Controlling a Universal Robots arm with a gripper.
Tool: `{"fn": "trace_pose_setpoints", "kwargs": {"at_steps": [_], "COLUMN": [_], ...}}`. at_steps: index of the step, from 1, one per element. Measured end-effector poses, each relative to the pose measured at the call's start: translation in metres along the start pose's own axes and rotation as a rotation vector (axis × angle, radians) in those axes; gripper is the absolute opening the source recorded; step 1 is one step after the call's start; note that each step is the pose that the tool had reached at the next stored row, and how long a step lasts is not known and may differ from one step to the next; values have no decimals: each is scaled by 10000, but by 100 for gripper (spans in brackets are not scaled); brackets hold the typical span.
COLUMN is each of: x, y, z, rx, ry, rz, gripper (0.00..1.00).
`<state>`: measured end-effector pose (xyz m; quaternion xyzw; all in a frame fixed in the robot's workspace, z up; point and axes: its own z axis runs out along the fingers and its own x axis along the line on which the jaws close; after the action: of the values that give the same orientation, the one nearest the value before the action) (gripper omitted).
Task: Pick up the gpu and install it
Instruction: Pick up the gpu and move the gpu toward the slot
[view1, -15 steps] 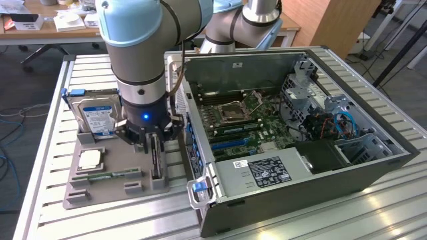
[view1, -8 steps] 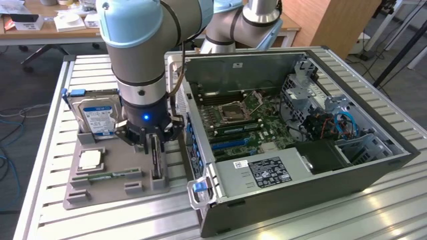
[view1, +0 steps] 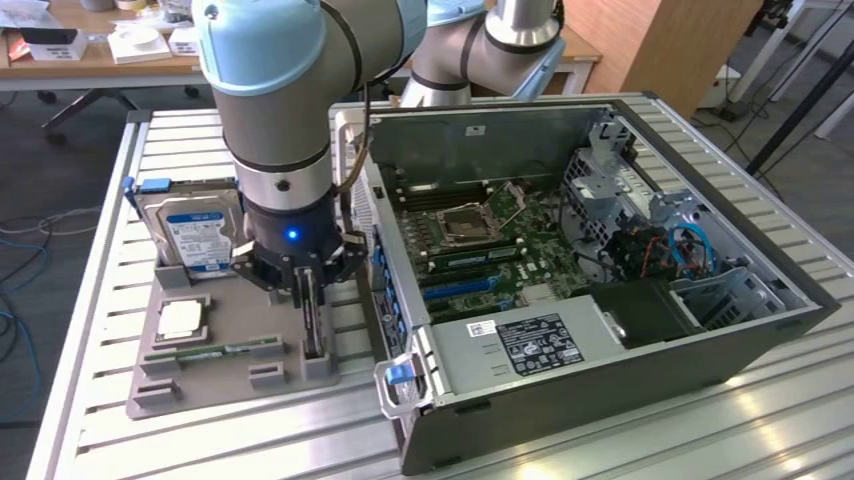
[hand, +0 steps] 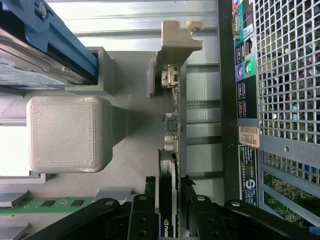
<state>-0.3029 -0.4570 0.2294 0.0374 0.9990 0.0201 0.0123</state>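
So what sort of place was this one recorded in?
Probably a robotics lab or workshop set up for PC assembly: a robot arm over an aluminium-slat table, an open desktop computer case on it, and a grey fixture holding a hard drive and other parts.

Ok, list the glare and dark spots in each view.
Exterior view: light glares off the table's slats near the computer case; a blue light glows on the arm. Wrist view: a blown-out white patch beside the grey block; the gripper at the gpu is the darkest area.
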Motion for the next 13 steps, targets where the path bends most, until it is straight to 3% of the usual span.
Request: {"fn": "trace_pose_setpoints", "kwargs": {"at_steps": [13], "x": [-9], "y": [0], "z": [0], "rx": [0], "ry": [-1], "rz": [0], "gripper": [33]}}
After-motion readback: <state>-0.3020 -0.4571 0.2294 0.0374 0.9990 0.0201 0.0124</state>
